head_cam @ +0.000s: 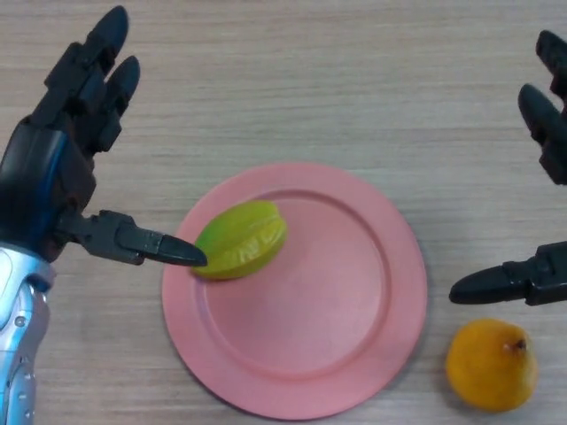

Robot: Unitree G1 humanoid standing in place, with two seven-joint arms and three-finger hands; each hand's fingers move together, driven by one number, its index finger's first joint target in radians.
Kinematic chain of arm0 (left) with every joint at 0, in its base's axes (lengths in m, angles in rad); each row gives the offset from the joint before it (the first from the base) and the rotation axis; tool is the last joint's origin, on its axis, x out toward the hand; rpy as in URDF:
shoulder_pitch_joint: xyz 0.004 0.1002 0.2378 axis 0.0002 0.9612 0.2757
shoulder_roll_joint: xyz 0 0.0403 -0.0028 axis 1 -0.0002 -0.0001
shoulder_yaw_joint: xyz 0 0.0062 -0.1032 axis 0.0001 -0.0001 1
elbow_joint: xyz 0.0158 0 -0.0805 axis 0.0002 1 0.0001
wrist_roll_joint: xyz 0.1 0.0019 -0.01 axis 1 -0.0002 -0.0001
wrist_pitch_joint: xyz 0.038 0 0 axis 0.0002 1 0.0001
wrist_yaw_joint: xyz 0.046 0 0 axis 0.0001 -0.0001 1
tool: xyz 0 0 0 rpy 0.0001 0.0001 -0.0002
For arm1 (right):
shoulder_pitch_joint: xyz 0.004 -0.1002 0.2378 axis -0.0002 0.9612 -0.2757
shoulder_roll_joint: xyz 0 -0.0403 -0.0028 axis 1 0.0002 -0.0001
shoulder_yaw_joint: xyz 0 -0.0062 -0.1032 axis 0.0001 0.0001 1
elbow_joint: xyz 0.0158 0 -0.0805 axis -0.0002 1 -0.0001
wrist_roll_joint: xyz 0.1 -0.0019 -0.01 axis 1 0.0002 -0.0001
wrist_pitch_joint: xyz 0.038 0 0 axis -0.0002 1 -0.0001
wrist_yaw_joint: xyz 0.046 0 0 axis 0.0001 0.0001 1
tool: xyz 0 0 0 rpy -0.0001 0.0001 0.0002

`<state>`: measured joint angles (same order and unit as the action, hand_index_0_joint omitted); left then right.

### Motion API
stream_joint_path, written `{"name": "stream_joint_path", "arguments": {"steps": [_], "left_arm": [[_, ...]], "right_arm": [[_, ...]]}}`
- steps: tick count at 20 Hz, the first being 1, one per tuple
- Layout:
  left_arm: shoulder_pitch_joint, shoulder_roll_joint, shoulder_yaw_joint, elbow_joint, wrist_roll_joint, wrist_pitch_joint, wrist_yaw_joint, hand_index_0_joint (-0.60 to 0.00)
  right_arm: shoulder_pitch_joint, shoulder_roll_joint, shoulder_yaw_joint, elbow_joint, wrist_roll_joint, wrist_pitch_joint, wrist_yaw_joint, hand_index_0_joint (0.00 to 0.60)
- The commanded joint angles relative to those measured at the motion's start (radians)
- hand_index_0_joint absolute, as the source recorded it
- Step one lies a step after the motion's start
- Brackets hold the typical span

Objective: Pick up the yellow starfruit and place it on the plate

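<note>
The yellow starfruit (240, 240) lies on the pink plate (354, 354), at about 10 to 11 o'clock of the plate, resting over its raised rim and inner slope. The fruit is yellow-green, ridged and glossy, with a pale reflection on its skin. The plate is round, smooth and matte, and it sits on a table (292, 80) of light wood with a fine horizontal grain.

The left hand (53, 168) is at 9 o'clock of the plate, black and blocky — its fingers are stretched straight toward 12 o'clock and its thumb points sideways at the starfruit, the tip well above it. It holds nothing.

The right hand (545, 133) shows at 3 o'clock, also spread wide and empty, its thumb just beside the plate's edge.

An orange fruit (491, 365) — roundish, with a dimpled skin and a small dark stem — lies on the table at about 4 o'clock, near the plate.
</note>
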<state>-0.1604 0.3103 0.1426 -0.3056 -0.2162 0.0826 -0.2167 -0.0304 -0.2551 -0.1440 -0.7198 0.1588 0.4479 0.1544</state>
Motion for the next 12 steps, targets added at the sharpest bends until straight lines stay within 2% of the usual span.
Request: {"name": "stream_joint_path", "arguments": {"steps": [1,3,6,12], "left_arm": [[-0.017,0.035,0.076,-0.079,-0.007,-0.099,0.031,0.000],[-0.008,0.033,0.082,-0.091,0.000,-0.102,0.039,0.000],[-0.010,0.037,0.084,-0.115,0.004,-0.072,0.045,0.000],[-0.011,0.051,0.111,-0.135,0.020,-0.055,0.044,0.000]], "right_arm": [[-0.021,-0.016,-0.056,-0.045,0.053,-0.175,-0.034,0.000],[-0.034,-0.026,-0.059,-0.049,0.070,-0.163,-0.039,0.000],[-0.024,-0.030,-0.048,-0.052,0.043,-0.141,-0.008,0.000],[-0.031,-0.028,-0.038,-0.061,0.023,-0.133,0.016,0.000]]}}
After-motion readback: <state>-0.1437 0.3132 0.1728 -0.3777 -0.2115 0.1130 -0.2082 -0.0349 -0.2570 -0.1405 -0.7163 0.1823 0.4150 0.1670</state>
